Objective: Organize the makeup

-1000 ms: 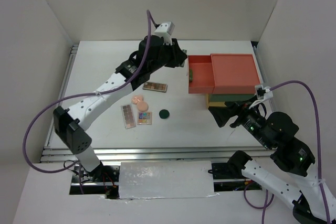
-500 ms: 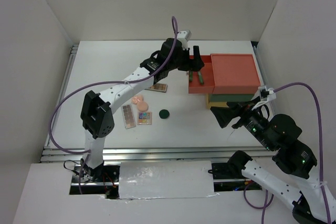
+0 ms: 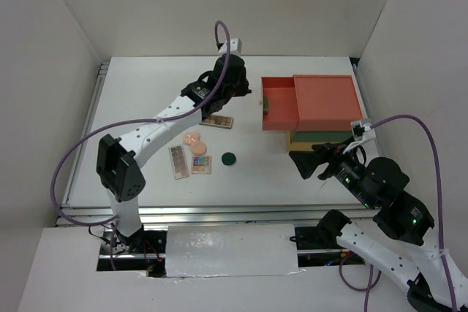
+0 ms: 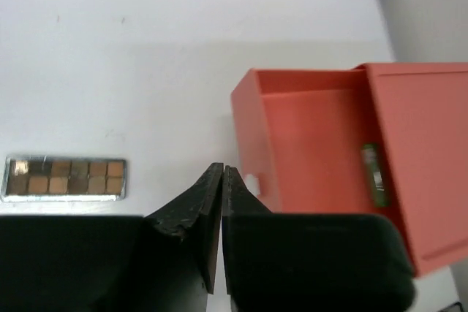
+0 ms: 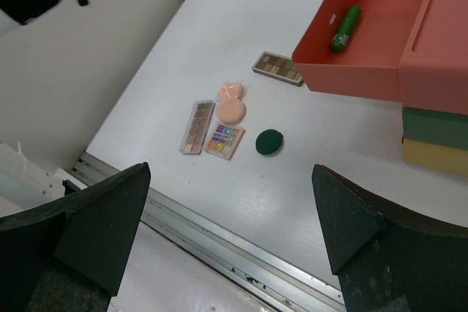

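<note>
My left gripper [image 3: 240, 87] is shut and empty, just left of the open red drawer [image 3: 281, 123]; its tips [image 4: 221, 169] are pressed together. A green tube [image 4: 371, 173] lies in the drawer and also shows in the right wrist view [image 5: 344, 28]. A green sliver [image 3: 266, 104] shows by the drawer's left wall. One long palette [image 3: 217, 120] lies below my left gripper. Two peach compacts [image 3: 195, 143], the other long palette [image 3: 178, 161], the square multicoloured palette [image 3: 201, 164] and the dark green disc [image 3: 229, 158] lie together. My right gripper [image 5: 228, 180] is open and empty, well apart from them.
The drawer box [image 3: 327, 100] has a red top with green and yellow drawers [image 5: 433, 137] shut under it, at the right. A metal rail [image 5: 241, 250] runs along the table's near edge. White walls enclose the table.
My left gripper swung right over the open red drawer, then pulled back left and now sits beside it. The right arm has barely moved.
</note>
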You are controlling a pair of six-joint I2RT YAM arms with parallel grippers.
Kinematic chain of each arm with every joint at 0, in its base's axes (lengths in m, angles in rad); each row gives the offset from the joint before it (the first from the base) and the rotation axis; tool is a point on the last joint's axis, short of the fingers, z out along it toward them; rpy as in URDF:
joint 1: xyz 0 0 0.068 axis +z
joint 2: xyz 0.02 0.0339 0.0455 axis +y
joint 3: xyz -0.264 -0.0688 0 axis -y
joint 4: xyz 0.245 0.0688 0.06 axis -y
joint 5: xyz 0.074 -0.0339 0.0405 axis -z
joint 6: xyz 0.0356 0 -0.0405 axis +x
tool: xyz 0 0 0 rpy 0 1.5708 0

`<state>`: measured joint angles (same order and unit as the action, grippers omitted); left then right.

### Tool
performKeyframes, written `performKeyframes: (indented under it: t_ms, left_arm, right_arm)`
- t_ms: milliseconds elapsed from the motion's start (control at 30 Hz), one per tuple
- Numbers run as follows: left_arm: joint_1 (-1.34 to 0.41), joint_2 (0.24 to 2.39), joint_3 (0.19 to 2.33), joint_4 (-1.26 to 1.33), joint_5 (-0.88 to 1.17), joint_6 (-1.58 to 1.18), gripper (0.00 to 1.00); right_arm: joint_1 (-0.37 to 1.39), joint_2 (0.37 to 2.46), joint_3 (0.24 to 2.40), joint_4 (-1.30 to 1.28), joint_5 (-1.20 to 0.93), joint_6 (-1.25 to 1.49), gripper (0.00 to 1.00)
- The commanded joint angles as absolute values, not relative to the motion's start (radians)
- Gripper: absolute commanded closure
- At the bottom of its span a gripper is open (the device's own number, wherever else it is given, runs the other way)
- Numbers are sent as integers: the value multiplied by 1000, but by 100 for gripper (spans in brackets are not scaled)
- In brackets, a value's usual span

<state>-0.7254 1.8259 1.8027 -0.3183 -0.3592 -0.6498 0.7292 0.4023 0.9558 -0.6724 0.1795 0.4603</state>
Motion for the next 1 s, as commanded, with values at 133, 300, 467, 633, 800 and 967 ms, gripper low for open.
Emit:
performKeyframes:
  t_ms: [133, 300, 467, 633, 800, 967]
  left_arm:
    - [-727, 2025, 1917, -408, -332, -646, 85]
    - [-729, 2033, 1872, -272, -112, -611, 75]
    - [-732, 2034, 1835, -163, -17, -607, 74]
    - [-732, 2085, 1867, -138, 24, -617, 73]
    - [-732, 2141, 1904, -97, 67, -643, 72]
    - [-732, 2190, 1945, -63, 89, -675, 70]
  right_arm:
    - [735, 391, 943, -614, 173, 471, 0]
    - [735, 390, 942, -623, 178, 468, 0]
    - [736, 400, 937, -621, 167, 466, 0]
    - [736, 402, 924, -612, 160, 466, 0]
    - [736, 414, 914, -606, 150, 465, 0]
    - [736, 423, 900, -595, 140, 460, 0]
